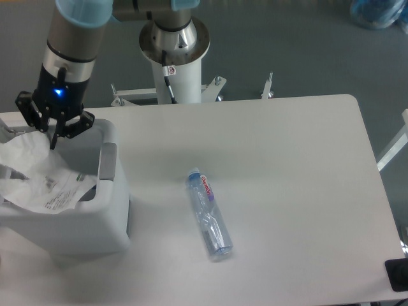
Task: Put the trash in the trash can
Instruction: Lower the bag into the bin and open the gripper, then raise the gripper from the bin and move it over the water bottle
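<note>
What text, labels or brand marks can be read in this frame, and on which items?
Bag: white label with several lines of black print, too small to read.
Bottle: red-pink label with a script brand mark, too blurred to read.
Tag on the arm's pedestal: a small mark, unreadable.
Bin: no text visible.
Nothing in this frame can be quoted with confidence.
</note>
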